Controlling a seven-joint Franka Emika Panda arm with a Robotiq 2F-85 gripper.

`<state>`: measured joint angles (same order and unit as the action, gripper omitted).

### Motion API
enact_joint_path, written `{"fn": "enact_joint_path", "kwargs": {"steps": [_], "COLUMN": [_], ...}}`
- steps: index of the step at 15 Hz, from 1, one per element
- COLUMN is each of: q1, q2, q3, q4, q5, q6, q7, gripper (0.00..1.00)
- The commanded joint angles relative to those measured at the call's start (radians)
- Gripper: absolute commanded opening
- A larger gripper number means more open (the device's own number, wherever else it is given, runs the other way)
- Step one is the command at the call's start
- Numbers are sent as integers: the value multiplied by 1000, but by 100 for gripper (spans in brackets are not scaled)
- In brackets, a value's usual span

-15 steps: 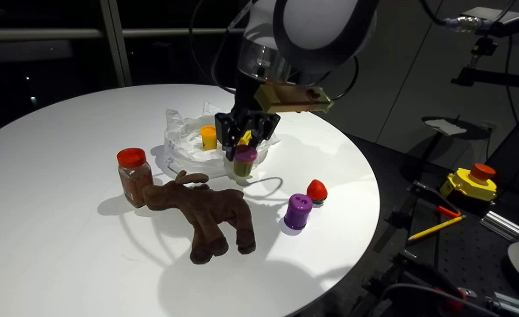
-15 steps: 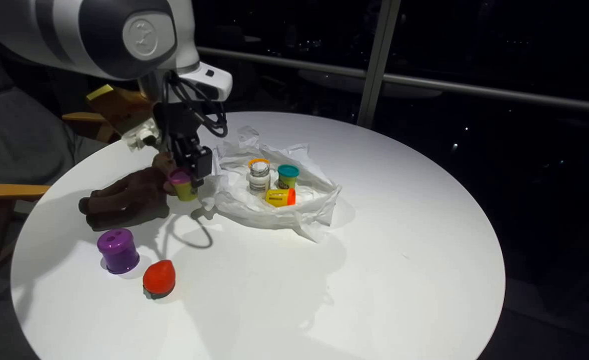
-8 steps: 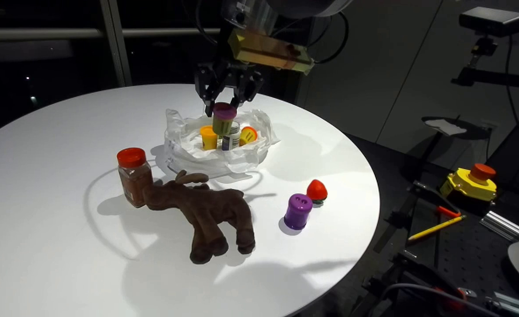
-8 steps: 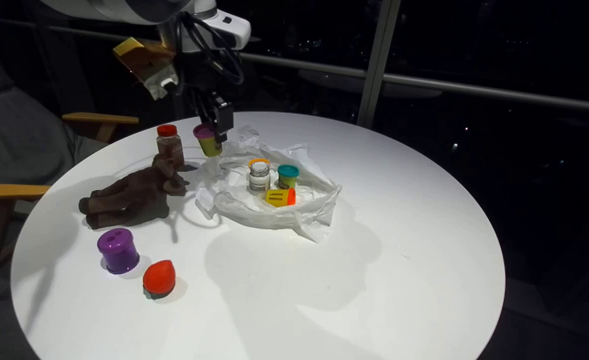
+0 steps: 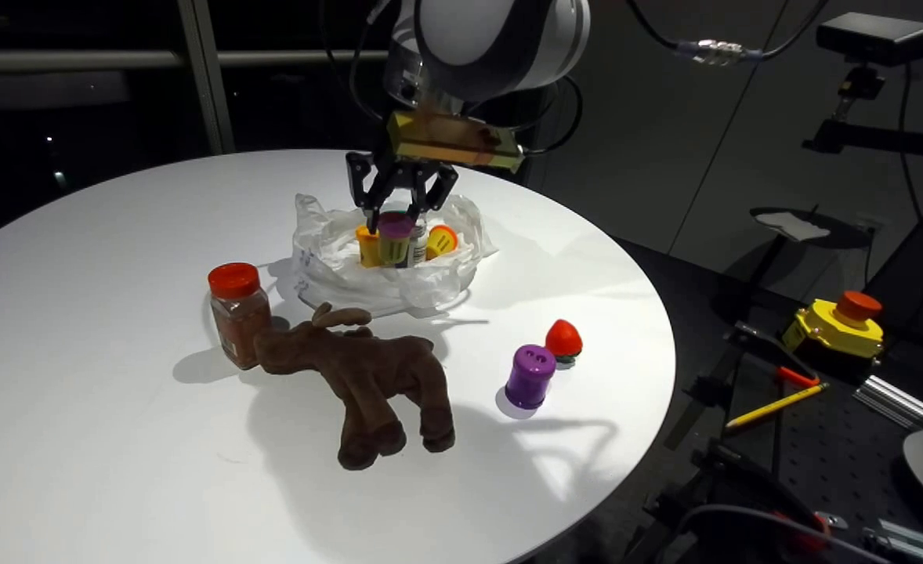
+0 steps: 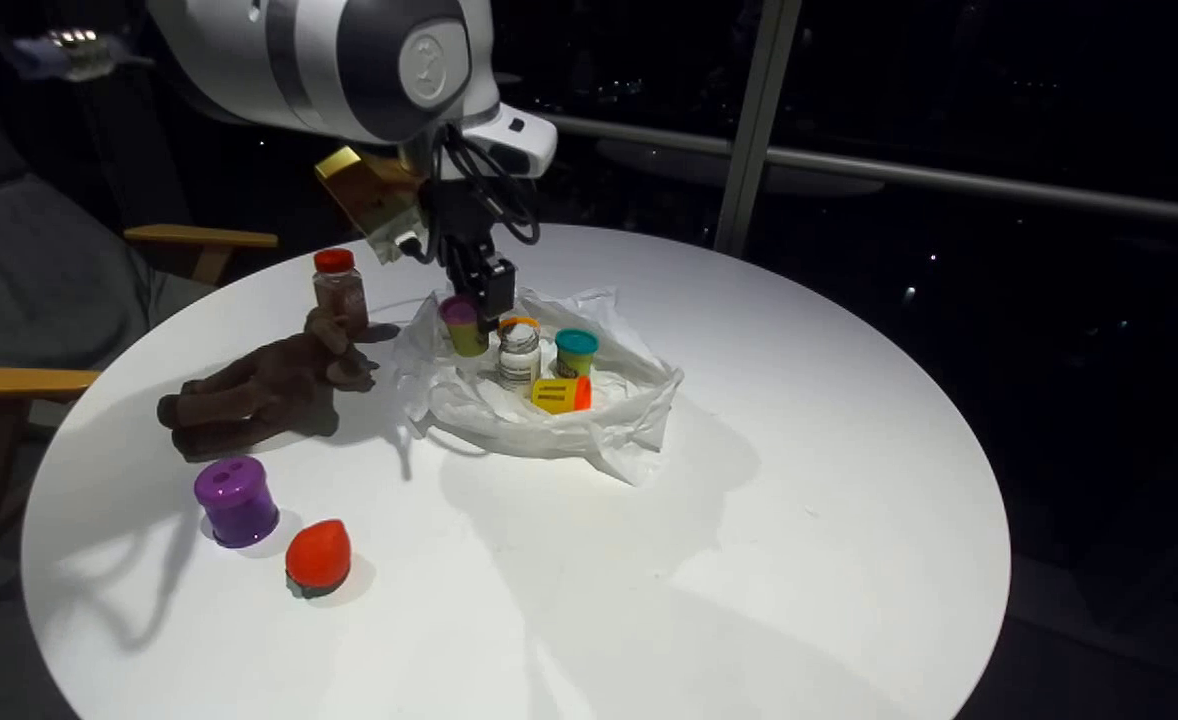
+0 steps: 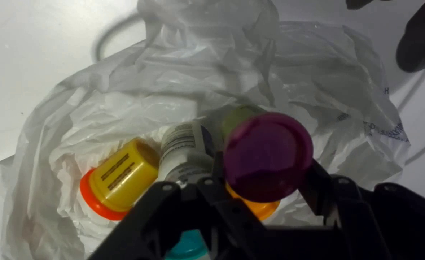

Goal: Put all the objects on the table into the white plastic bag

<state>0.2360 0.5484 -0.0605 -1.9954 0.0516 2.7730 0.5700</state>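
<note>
My gripper [image 5: 393,217] is shut on a yellow-green tub with a purple lid [image 7: 268,157], held upright inside the white plastic bag's [image 6: 509,432] outline. I cannot tell if the tub touches the bag. In the bag are a white bottle [image 6: 519,365], an orange-lidded tub [image 5: 368,249], a teal-lidded tub [image 6: 576,350] and a yellow tub [image 7: 124,177] on its side. On the table outside it are a brown plush moose [image 5: 375,372], a red-lidded jar [image 5: 240,321], a purple container [image 6: 237,508] and a red strawberry [image 6: 319,555].
The round white table [image 6: 799,560] carries everything; its edge runs close past the strawberry and purple container. The bag's crumpled walls [image 7: 212,57] stand up around its contents. A chair [image 6: 39,290] stands beyond the table's edge.
My gripper has carried the purple-lidded tub from beside the bag, up and over its side, then lowered it towards the bag's contents. The other objects have stayed put.
</note>
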Motion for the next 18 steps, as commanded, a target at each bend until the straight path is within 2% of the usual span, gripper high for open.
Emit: {"fn": "enact_joint_path", "kwargs": {"steps": [1, 5, 6, 7, 8, 9, 12, 15, 18], "q1": [-13, -3, -3, -3, -5, -2, 28, 98, 140], "q2": [100, 148, 150, 154, 151, 137, 68, -53, -171], "q3": [9, 9, 12, 14, 16, 16, -4, -69, -87], "q4": [105, 154, 160, 164, 165, 156, 102, 3, -136], "q5": [45, 64, 68, 71, 74, 75, 59, 18, -36], "q6": [-4, 7, 5, 8, 10, 14, 20, -87, -158], "q7": [-9, -6, -8, -9, -11, -11, 7, 80, 168], "gripper": [21, 21, 34, 70, 71, 77, 100, 100, 100]}}
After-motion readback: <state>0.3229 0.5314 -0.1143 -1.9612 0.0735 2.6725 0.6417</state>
